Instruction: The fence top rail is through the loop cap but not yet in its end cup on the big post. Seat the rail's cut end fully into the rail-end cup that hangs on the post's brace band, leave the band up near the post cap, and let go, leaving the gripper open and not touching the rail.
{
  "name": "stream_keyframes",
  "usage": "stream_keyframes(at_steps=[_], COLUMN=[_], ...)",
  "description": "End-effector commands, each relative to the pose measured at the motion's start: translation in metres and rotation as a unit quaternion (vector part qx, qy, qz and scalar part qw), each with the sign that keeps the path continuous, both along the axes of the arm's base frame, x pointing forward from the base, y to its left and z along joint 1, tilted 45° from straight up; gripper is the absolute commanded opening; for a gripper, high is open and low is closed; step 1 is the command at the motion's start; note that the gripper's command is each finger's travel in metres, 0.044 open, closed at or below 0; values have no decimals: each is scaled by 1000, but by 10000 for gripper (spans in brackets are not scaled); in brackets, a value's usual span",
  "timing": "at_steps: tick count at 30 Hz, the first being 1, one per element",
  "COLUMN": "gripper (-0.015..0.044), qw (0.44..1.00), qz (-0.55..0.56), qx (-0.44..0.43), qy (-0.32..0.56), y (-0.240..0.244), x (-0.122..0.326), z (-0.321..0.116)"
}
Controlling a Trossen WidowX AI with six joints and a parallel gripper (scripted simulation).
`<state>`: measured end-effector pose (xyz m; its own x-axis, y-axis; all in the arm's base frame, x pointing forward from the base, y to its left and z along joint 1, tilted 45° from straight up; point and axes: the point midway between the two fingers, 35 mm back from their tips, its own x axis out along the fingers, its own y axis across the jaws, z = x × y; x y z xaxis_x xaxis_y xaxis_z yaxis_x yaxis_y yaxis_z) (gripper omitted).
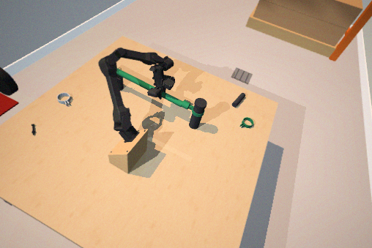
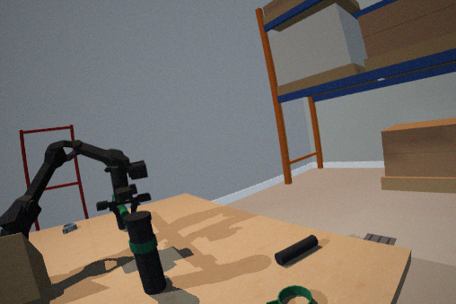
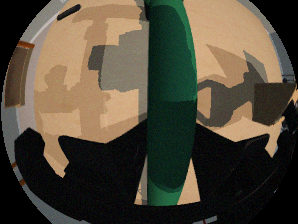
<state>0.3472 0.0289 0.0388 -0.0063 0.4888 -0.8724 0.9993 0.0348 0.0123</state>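
beside the big post [image 1: 195, 118] [image 2: 149, 271], the green rail [image 1: 136, 80] [image 2: 122, 211] [image 3: 172, 75] is clamped in the gripper [image 1: 158, 91] [image 2: 124, 204] [image 3: 168, 123].
from the top, its long axis slants toward the post's upper part, one end at the green band [image 1: 198, 115] [image 2: 144, 247]; outside, it lies behind the post; at the wrist, it runs lengthwise between the fingers. how deep it seats, i cannot tell.
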Motion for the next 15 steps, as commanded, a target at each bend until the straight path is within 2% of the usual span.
stream_keyframes(at_steps=[1, 15], gripper=[0, 0], qw=[1000, 1000], qz=[0, 0], qx=[-5, -6], qy=[-2, -2], y=[-4, -6], x=[1, 1], z=[1, 0])
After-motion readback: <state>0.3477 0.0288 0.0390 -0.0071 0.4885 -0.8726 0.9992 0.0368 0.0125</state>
